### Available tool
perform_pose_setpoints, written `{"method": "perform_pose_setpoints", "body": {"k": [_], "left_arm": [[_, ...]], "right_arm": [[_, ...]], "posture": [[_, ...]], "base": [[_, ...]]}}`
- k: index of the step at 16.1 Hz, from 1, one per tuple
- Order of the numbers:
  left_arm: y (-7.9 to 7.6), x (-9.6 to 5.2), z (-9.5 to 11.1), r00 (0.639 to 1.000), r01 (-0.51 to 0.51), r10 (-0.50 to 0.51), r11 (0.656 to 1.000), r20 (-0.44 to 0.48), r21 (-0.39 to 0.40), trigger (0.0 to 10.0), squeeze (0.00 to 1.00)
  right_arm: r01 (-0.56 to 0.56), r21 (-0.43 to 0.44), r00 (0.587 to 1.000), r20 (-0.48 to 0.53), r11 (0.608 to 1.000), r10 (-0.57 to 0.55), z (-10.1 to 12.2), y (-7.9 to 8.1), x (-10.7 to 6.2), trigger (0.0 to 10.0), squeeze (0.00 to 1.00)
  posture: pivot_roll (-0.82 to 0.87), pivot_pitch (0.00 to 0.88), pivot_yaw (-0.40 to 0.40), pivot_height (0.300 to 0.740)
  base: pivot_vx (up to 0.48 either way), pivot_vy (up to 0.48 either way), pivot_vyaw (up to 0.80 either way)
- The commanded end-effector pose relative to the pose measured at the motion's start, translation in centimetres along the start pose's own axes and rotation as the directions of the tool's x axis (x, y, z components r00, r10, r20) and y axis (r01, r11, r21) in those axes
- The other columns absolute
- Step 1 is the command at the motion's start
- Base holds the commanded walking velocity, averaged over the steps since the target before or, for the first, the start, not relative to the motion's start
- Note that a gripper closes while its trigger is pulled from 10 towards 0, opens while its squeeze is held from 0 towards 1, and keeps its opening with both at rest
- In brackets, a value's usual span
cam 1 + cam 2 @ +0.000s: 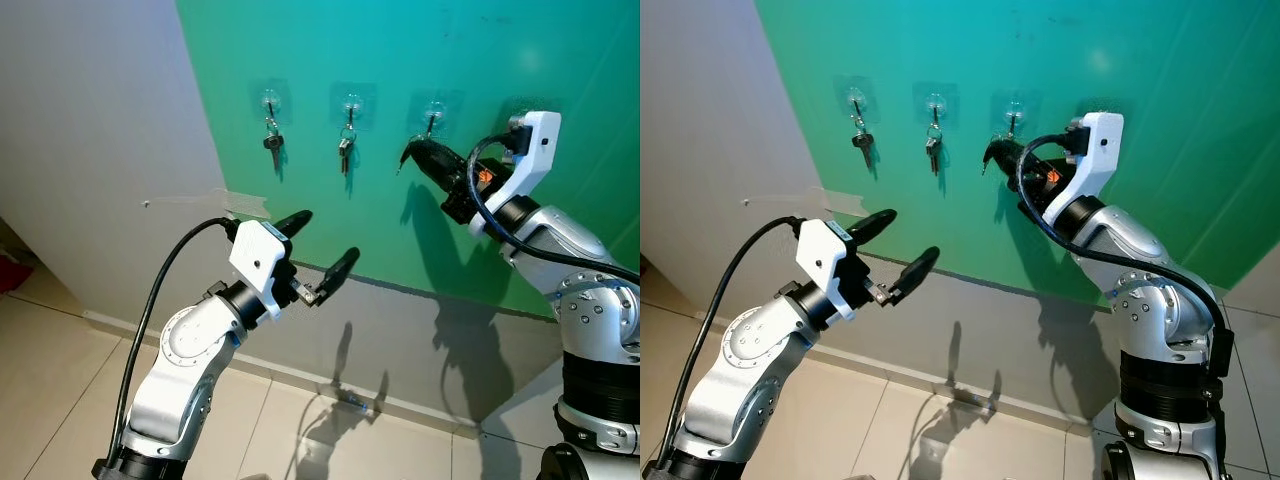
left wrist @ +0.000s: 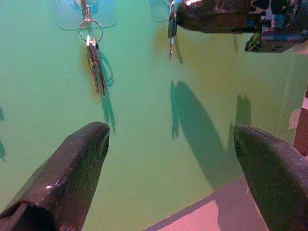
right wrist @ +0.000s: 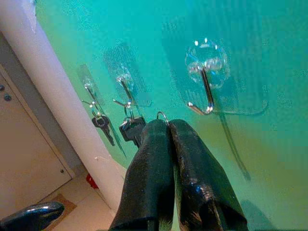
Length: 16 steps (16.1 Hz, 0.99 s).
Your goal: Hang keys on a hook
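You are bringing the right gripper (image 3: pixel 169 126) up to the green wall (image 1: pixel 560 60) with its two black fingers pinched together on a set of keys (image 2: pixel 171 34): the thin wire ring (image 3: pixel 162 115) is poking out just above the fingertips, and the key blade is hanging below them, so the keys are in the gripper, not yet on a hook. The free hook (image 3: pixel 206 91) is sitting on its clear adhesive pad just above and slightly to one side of the ring, near it but apart from it, with its open tip turned upward. Judging from this, you are doing the final alignment. To do it well, you are aiming to keep the ring's opening facing the hook tip, lifting until the ring stands above the tip, moving in toward the wall, then lowering so the wire settles into the bend before you let the fingers part. Releasing early is the likely way to drop the keys. Two other hooks to the left are already carrying keys: the middle keys (image 1: pixel 345 146) and the far keys (image 1: pixel 272 142); you are steering away from them. The left gripper (image 1: pixel 318 244) is hovering lower, well apart from the hooks, fingers spread wide and empty.
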<state>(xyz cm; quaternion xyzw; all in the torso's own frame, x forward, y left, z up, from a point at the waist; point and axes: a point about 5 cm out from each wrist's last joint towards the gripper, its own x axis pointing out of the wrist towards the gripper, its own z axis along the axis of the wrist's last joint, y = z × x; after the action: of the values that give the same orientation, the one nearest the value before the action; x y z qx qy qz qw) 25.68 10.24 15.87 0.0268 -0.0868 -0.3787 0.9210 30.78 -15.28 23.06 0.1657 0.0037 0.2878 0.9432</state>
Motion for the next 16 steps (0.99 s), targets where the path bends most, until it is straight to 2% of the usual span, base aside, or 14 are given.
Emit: {"method": "perform_pose_setpoints", "body": {"k": [1,4,13,16], "left_arm": [[-0.2,-0.1,0.3,1.0,0.009,-0.009,1.0,0.006,0.007,10.0,0.0],[-0.4,-0.3,0.1,1.0,0.023,-0.023,1.0,-0.001,0.005,10.0,0.0],[-0.4,-0.3,0.1,1.0,0.028,-0.028,1.0,-0.002,0.001,10.0,0.0],[-0.3,-0.3,0.1,1.0,0.03,-0.03,1.0,-0.004,0.005,10.0,0.0]], "right_arm": [[0.004,0.012,1.0,-0.006,1.0,-0.004,0.3,0.0,0.2,10.0,0.0],[0.052,0.033,0.999,-0.013,0.998,-0.052,0.3,-0.7,0.1,10.0,0.0],[-0.031,0.007,0.997,0.074,1.0,0.03,2.5,0.5,-0.4,10.0,0.0],[0.016,0.012,0.998,0.065,1.0,-0.017,2.5,-0.2,-0.4,10.0,0.0]], "posture": [[-0.02,0.0,0.026,0.74],[-0.03,0.0,0.027,0.74],[-0.03,0.0,0.033,0.74],[-0.03,0.0,0.035,0.74]], "base": [[0.0,0.0,0.0],[0.0,0.0,0.0],[0.0,0.0,0.0],[0.0,0.0,0.0]]}}
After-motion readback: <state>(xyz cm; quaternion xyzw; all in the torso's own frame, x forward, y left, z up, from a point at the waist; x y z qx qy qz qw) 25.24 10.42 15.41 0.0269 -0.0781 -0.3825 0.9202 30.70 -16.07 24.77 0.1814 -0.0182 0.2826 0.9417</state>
